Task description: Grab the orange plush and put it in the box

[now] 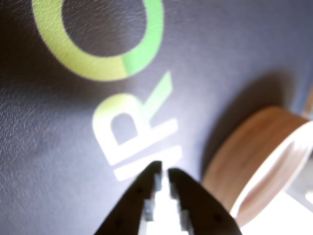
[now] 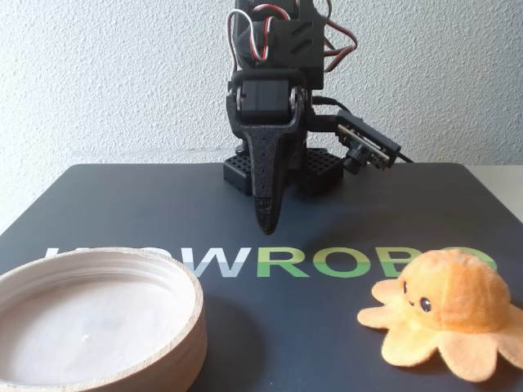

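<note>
1 orange plush, 1 box, 1 mat.

From the fixed view you've got the box sitting front left on the mat, and the orange plush front right, the two well apart with bare mat between them. The lettering runs across the mat just behind both. The gripper hangs over the middle, behind that lettering and roughly between the two things left to right, tip pointing down. The arm's base sits at the back edge of the mat, right behind the gripper. In the wrist view the gripper comes in from the bottom edge, with the box to its right.
</note>
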Available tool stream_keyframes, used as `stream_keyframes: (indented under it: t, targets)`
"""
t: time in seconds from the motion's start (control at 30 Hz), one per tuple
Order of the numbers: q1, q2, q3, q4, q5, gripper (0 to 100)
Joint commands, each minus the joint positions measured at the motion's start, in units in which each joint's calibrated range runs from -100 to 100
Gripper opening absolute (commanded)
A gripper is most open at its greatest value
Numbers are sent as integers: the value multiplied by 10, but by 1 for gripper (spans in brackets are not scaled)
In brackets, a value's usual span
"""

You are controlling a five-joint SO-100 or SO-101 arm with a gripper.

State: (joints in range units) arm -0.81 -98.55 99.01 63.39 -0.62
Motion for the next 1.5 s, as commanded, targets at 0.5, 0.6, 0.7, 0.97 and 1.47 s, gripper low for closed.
stream_keyframes:
  t: [0.5, 0.6, 0.7, 0.97, 1.47]
  targets:
    - [-31, 1, -59, -34, 3, 1]
    - [-38, 103, -197, -19, 10, 1]
    - [-65, 401, -351, -41, -33, 1]
    - [-191, 692, -588, -3, -159, 1]
    - [-272, 879, -656, -111, -204, 30]
